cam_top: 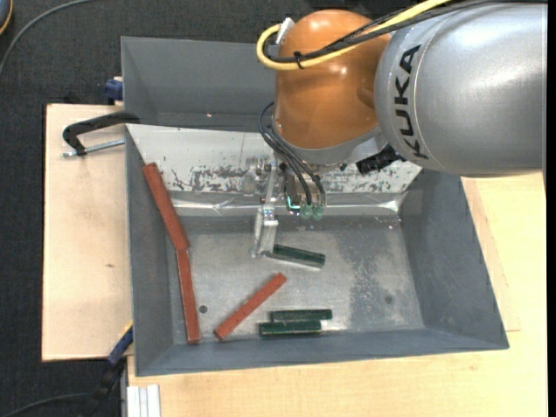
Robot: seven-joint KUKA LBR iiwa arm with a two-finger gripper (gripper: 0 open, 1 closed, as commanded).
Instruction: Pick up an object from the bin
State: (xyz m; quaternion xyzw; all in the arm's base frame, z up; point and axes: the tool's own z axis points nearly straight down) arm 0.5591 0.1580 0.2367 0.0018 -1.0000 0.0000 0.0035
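a grey metal bin (452, 259) stands in front of me, with a few thin flat sticks loose on its floor.

closest, along the front wall, two dark green bars (295, 321) lie side by side and touching, probably too snug against the wall for an easy pick. just left of them a red-brown stick (250, 306) lies at a slant on open floor. to the left, two longer red-brown sticks (186, 294) run end to end along the foot of the left wall, as if they had slid there and come to rest.

further in, at mid-floor, a single dark green bar (299, 256) lies flat and apart from the rest, with bare metal all round it. it is short, slim and straight-edged, with a dull surface. i judge it the likeliest thing to be picked, since nothing crowds it.

the claw (265, 233) hangs straight down with its tip just beside this bar's left end, low over the floor; a vertical approach suits something lying so flat. i cannot tell whether the claw is open or closed, and i see nothing held in it.

above and behind, the wrist's orange cover (326, 76) and the thick silver arm (469, 68) reach in from the right, a yellow cable (417, 7) looping over them.
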